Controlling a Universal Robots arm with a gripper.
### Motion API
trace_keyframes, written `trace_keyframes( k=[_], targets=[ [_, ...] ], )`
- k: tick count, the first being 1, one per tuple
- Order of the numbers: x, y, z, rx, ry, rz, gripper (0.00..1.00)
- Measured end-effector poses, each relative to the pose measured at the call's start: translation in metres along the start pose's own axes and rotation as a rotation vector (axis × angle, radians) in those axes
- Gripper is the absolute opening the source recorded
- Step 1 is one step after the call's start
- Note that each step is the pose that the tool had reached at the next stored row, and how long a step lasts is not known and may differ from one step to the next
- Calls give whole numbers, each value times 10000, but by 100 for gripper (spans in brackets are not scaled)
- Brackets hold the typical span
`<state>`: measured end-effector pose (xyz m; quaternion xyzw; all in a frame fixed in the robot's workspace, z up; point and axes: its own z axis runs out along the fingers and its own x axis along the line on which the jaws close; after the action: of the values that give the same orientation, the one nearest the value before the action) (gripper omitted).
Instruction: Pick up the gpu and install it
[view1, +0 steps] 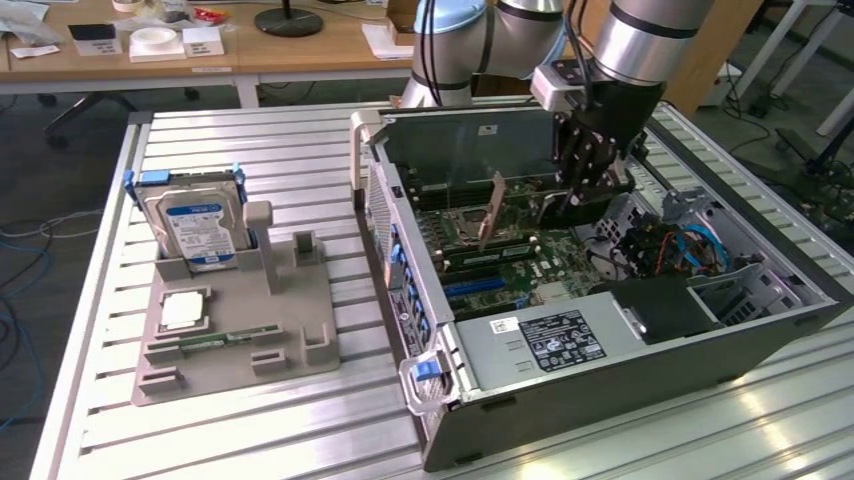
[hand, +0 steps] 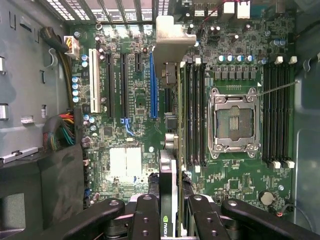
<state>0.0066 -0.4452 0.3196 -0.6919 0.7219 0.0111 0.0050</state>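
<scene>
The arm (view1: 641, 40) reaches steeply down into the open case (view1: 601, 400), wrist (view1: 594, 95) near vertical. The gripper (view1: 587, 195) hangs just above the case's board (hand: 130, 95), fingers (hand: 145, 215) half-closed and clamped on the gpu's (hand: 167, 175) two faces.

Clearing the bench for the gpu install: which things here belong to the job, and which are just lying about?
Job: gpu, gripper shut on it, open computer case, motherboard.
Lying about: hard drive, memory stick, grey holder tray, tape roll.
</scene>
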Motion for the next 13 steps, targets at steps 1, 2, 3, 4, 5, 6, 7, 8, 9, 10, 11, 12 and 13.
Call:
trace_keyframes(
  k=[1,2,3,4,5,6,7,8,9,10,11,12,13],
  targets=[
    [0,9,0,1,-1,1,27],
    [1,25,1,1,-1,-1,27],
    [2,45,2,3,-1,-1,27],
    [3,64,2,6,0,-1,27],
    [3,82,3,8,0,-1,27],
    [4,97,3,9,0,-2,27],
    [5,109,4,11,0,-1,27],
    [5,115,4,12,-1,-1,27],
    [5,114,4,12,-1,-1,27],
    [5,114,4,11,-1,-1,27],
    [5,114,4,11,-1,-2,27],
    [5,114,4,11,-1,-2,27],
    [5,114,4,12,-1,-2,27]
  ],
)
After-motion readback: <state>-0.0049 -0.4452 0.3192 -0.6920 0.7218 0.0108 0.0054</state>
